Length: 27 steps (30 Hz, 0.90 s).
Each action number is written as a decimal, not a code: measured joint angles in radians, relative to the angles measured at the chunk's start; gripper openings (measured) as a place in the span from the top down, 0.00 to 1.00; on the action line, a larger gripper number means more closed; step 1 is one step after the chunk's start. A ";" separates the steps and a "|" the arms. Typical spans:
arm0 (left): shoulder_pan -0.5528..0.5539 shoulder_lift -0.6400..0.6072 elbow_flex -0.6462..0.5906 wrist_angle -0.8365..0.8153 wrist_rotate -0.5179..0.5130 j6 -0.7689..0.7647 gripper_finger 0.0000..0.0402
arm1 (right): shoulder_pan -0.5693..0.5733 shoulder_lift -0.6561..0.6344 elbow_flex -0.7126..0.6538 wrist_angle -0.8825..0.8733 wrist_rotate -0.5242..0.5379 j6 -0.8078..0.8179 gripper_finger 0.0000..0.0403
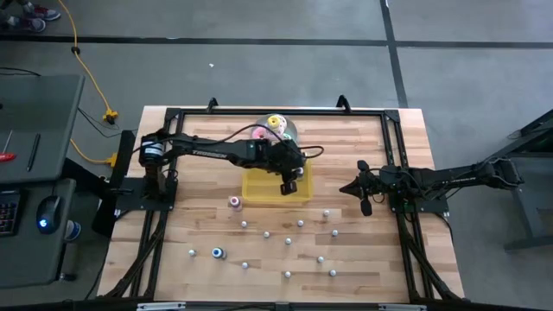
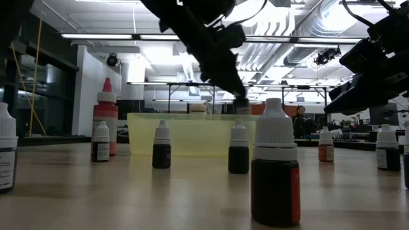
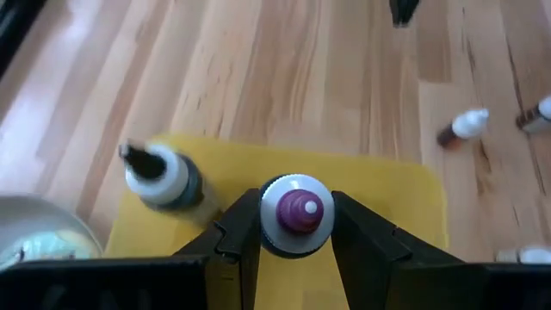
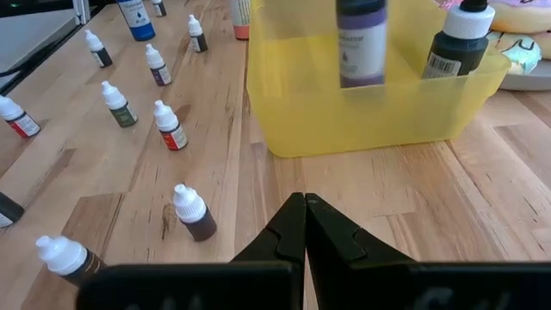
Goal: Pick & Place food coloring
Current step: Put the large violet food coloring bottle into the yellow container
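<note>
wood table | left end effector clamps purple-capped bottle over yellow tray; black-capped bottle inside

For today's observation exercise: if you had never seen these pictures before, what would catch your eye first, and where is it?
First, the left gripper clamped on a small purple-capped food coloring bottle, held over the translucent yellow rectangular tray at the table's middle, where one dark bottle with a white cap already stands. Next, the many tiny bottles scattered across the wooden table in front of the tray. The right gripper waits shut at the right.
</note>
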 joint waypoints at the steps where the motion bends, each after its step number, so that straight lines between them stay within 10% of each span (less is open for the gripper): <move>1: 0.001 0.009 0.014 -0.014 0.000 0.000 0.73 | 0.000 -0.001 0.000 0.000 0.000 0.000 1.00; 27: 0.058 0.151 0.160 -0.079 0.014 0.024 0.70 | 0.000 -0.002 0.000 0.001 0.000 0.000 1.00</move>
